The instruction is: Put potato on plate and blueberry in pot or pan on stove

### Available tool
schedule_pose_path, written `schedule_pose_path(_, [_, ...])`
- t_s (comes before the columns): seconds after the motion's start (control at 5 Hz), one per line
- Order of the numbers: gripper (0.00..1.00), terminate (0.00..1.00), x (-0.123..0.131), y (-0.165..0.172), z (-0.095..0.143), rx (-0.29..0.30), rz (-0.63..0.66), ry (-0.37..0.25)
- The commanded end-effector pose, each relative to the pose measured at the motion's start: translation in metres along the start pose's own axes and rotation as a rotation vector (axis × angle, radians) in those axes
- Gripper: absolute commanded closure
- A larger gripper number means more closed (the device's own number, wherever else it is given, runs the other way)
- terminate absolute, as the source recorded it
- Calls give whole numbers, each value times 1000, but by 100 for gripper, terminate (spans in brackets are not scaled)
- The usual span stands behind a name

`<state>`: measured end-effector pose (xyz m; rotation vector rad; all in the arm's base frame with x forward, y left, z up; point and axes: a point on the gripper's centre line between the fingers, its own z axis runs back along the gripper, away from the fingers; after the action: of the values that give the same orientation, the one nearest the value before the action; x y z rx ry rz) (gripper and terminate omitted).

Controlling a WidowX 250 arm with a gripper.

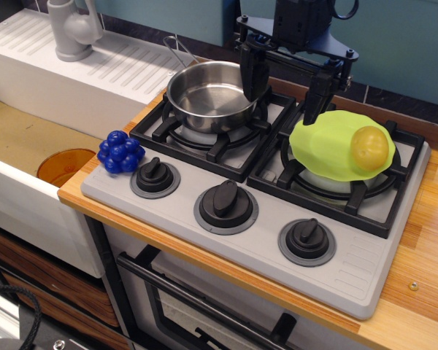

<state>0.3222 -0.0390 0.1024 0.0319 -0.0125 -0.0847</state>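
A: Starting at the left, we see the blueberry sitting at the front-left corner of the stove, just beside the left knob and close to the drop toward the sink. How do we think it handles?

B: We judge it light, hard plastic, glossy and bumpy. The bumps give the pads something to catch, but the gloss may let it slip. We would close across its middle, coming down from above, since the knob crowds its right side and the edge lies to its left.

A: If we nudge it leftward it could roll off onto the orange dish below. Next right?

B: The pot sits empty on the left burner, its wire handle pointing back-left. Its open mouth leaves plenty of room for a drop from above; the low rim is the only thing for us to clear.

A: And the gripper?

B: It hangs between pot and plate, jaws spread wide and gripping nothing. One finger is beside the pot's right rim, the other near the plate's back edge.

A: Furthest right, the potato rests on the plate's right side, atop the right burner. We count that half done.
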Motion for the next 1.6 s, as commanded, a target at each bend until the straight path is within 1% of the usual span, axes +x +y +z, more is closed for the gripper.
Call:
schedule_pose_path(0.0, [0, 0, -17, 16, 37, 47, -28, -113])
schedule_pose_path(0.2, [0, 0, -22, 28, 35, 73, -38, -141])
schedule_pose_path(0.6, [0, 0, -25, 56, 25, 93, -38, -176])
schedule_pose_path(1.0, [0, 0, -40, 78, 10, 120, -18, -199])
schedule_pose_path(1.4, [0, 0, -56, 93, -3, 129, -6, -223])
